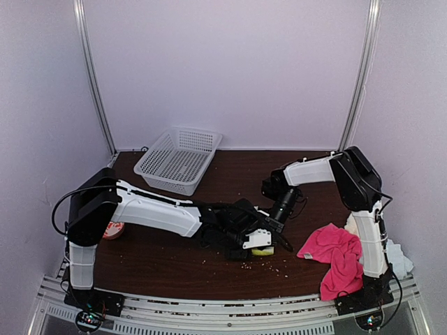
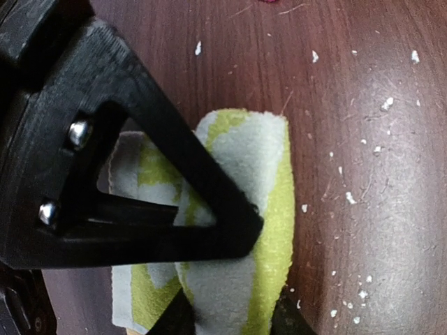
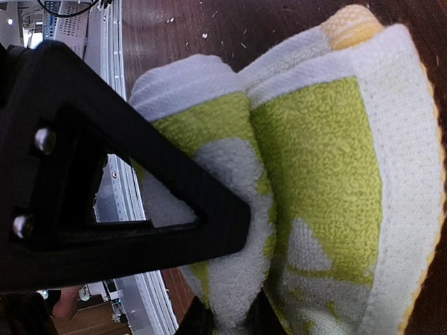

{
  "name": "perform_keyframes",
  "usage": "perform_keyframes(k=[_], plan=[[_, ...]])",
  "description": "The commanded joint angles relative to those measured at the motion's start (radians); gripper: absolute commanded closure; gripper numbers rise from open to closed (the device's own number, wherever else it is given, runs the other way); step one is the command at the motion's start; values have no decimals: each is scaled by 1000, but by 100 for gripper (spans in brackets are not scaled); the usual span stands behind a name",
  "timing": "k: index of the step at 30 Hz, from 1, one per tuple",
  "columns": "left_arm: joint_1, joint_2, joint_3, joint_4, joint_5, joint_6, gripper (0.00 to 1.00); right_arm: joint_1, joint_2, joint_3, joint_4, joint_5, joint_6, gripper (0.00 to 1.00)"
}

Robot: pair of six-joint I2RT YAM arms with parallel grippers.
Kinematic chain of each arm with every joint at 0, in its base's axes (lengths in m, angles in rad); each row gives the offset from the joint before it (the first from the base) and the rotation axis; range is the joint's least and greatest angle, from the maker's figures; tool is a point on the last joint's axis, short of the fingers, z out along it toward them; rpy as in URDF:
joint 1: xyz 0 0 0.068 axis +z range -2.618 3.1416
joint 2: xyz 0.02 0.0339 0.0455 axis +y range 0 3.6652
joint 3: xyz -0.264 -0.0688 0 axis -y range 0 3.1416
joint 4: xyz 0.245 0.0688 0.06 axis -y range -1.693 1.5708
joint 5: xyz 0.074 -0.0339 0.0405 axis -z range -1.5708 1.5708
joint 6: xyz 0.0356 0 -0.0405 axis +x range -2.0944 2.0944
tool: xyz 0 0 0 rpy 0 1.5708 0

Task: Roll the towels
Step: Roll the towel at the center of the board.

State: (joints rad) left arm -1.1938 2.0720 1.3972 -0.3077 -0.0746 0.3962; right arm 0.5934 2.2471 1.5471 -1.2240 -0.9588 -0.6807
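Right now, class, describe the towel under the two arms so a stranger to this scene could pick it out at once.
Find the dark wooden table, then its near middle, where the left end effector and right end effector meet. The lime-yellow towel sits there, partly rolled. Unlike the larger plain hot-pink towel to its right, it is small with white patches.

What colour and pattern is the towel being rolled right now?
The towel is lime-yellow with white patches and a white border; the right wrist view shows it best.
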Motion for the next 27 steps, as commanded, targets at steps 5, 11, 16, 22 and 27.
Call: perform_keyframes(k=[5, 11, 16, 22, 27], plan=[[2, 8, -4, -32, 50, -48, 87, -13, -55, 77, -93, 98, -54, 72], [7, 25, 0, -150, 161, -137, 90, -86, -264, 212, -118, 103, 2, 59], [49, 102, 76, -237, 370, -254, 90, -113, -484, 296, -132, 165, 40, 60], [177, 216, 206, -336, 675, -356, 89, -112, -737, 223, -89, 109, 11, 58], [238, 324, 337, -411, 893, -434, 87, -34, -815, 85, -122, 113, -117, 57]])
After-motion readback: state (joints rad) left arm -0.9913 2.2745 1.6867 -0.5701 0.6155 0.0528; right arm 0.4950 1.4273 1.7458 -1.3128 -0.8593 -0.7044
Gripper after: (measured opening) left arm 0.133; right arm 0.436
